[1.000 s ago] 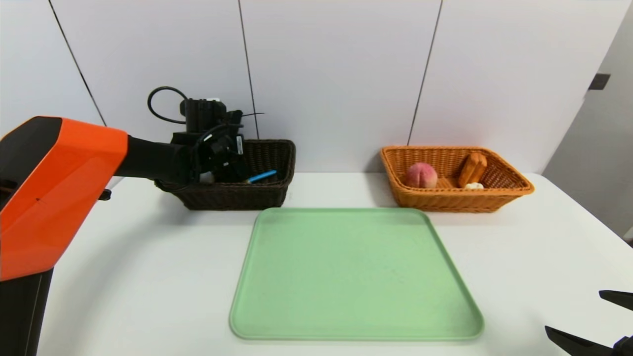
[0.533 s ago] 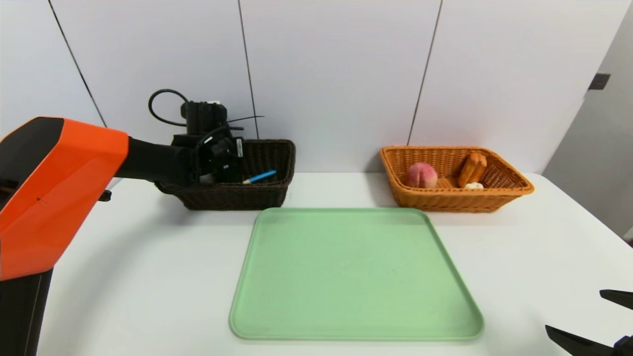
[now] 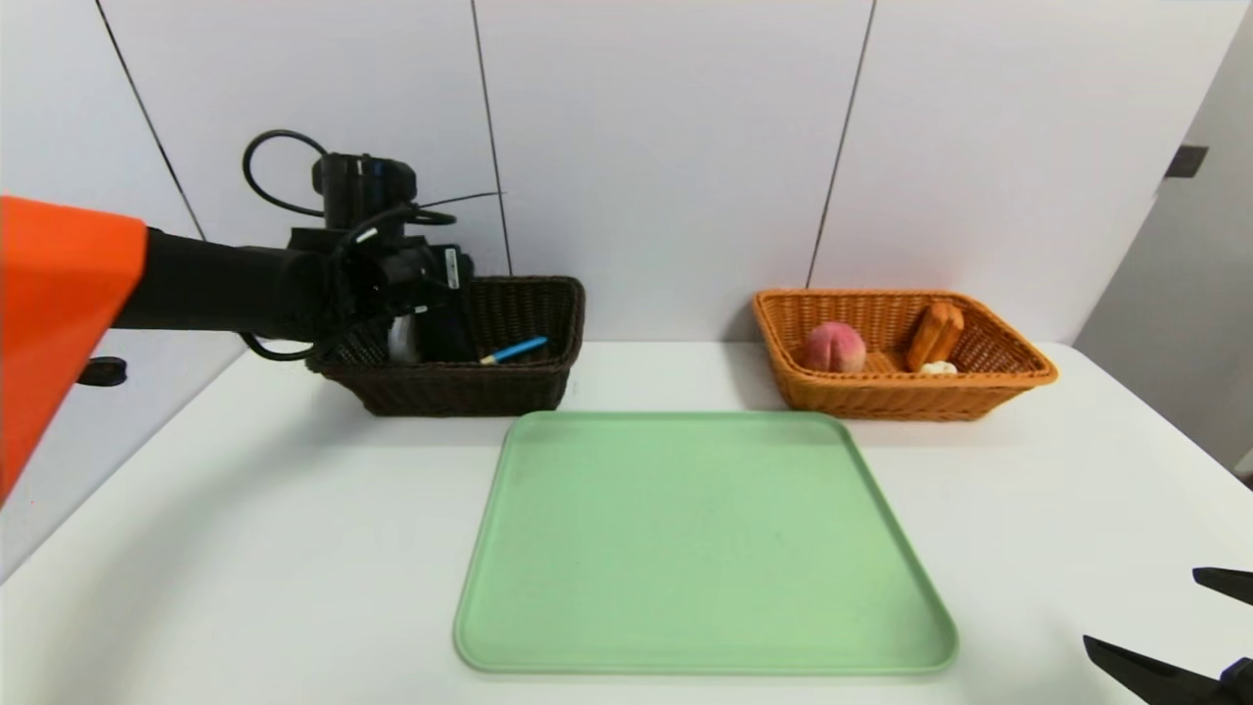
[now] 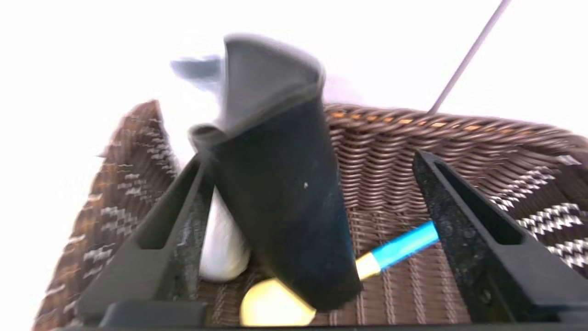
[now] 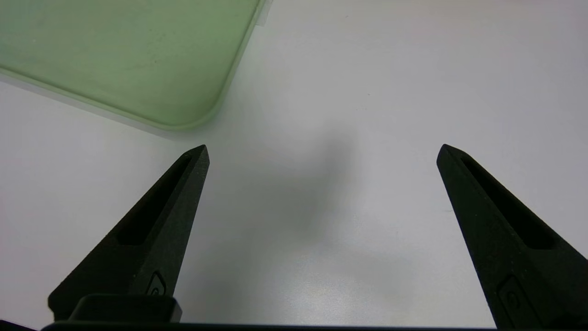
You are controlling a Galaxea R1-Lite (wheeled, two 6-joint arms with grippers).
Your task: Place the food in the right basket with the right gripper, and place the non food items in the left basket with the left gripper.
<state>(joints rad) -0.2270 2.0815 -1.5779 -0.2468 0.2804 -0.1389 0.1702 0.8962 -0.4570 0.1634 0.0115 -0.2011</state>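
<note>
Your left gripper (image 4: 312,202) hangs released over the dark woven wicker basket (image 3: 509,387); the green plastic tray (image 3: 700,543) looks cleared, so you need only retract.

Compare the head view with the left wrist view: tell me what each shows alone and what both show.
Only the head view shows the green tray, the orange basket holding a peach, and the right hand parked low at the table's near right. Only the left wrist view shows the open left hand beside a tilted black object. Both show the dark basket and blue-handled spoon.
</note>
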